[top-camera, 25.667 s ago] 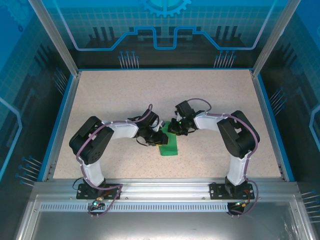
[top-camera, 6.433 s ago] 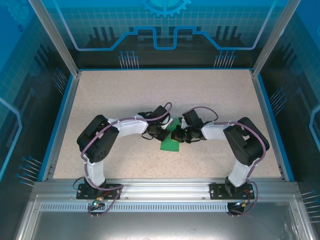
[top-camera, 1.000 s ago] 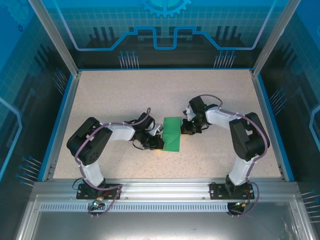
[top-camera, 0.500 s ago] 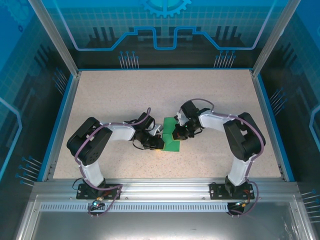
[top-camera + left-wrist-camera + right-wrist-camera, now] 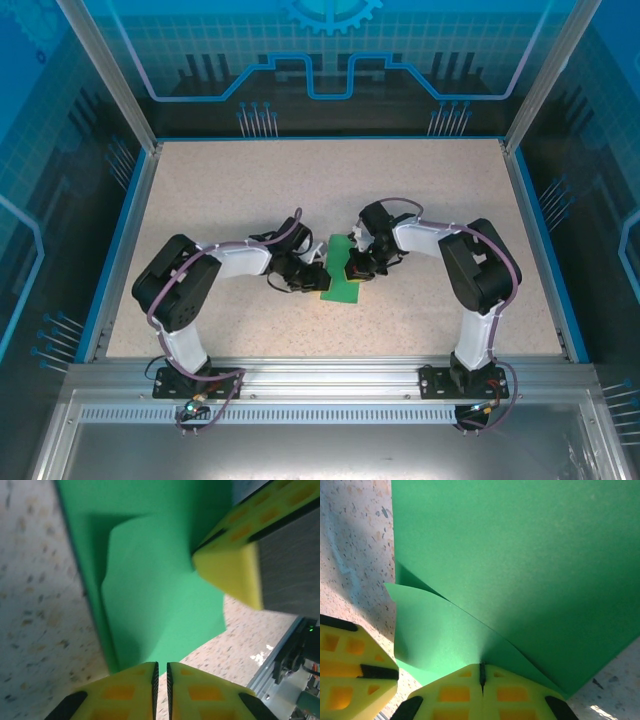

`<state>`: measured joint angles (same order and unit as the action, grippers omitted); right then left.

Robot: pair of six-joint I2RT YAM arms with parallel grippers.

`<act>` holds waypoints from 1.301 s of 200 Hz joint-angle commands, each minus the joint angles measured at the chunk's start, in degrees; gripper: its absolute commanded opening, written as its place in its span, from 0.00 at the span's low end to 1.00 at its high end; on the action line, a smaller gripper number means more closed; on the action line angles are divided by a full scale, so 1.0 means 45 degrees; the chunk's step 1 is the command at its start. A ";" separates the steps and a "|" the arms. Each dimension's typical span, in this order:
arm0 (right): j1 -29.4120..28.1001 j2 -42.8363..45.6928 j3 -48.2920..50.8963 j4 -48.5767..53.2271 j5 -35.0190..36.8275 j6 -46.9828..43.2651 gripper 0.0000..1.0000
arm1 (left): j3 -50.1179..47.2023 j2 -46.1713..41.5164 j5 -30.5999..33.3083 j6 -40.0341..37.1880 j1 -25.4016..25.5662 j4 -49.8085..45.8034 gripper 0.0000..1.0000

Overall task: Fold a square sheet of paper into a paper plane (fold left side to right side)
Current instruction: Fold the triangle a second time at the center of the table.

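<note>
The square sheet of paper, bright green and part folded, lies at the middle of the table. In the right wrist view the sheet has a raised flap that runs into the shut seam of my right gripper, which pinches it. From above, my right gripper sits over the sheet's right half. My left gripper is at the sheet's left edge. In its own view the left gripper stands almost closed with a thin slit, and a corner of the sheet ends at its tips. No paper shows in the slit.
The speckled beige table has a blue rim and post-and-panel walls around it. Both arms' elbows bend outward near the front. A yellow finger of the right gripper hangs close over the paper, near the left gripper.
My right gripper has moved left from beside the sheet onto it and taken hold of a flap. The visible green area has narrowed. My left gripper has shifted slightly up and right.
</note>
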<state>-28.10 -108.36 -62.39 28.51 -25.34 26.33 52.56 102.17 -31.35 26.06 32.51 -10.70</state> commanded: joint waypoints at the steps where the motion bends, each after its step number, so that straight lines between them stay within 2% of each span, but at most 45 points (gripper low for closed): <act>1: 0.0102 -0.0216 0.0034 0.0656 0.0357 0.0043 0.00 | 0.0687 0.0235 -0.0502 0.0206 -0.0111 -0.0250 0.16; 54: 0.0095 -0.0225 0.0036 0.0639 0.0358 0.0079 0.00 | 0.1450 0.1340 -0.1056 0.0043 -0.0060 -0.0201 0.15; 140: 0.0101 -0.0277 -0.0004 0.0885 0.0556 0.0085 0.00 | 0.1426 0.1626 -0.1275 -0.0427 0.0002 -0.0538 0.15; 260: 0.0105 -0.0570 -0.0118 0.1232 0.0967 0.0052 0.00 | 0.1572 0.1890 -0.0094 -0.1836 0.0056 -0.2596 0.15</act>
<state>-28.10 -108.79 -63.11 29.80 -24.84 26.33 59.31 109.58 -34.35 20.53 32.64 -17.12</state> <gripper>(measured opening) 0.043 0.148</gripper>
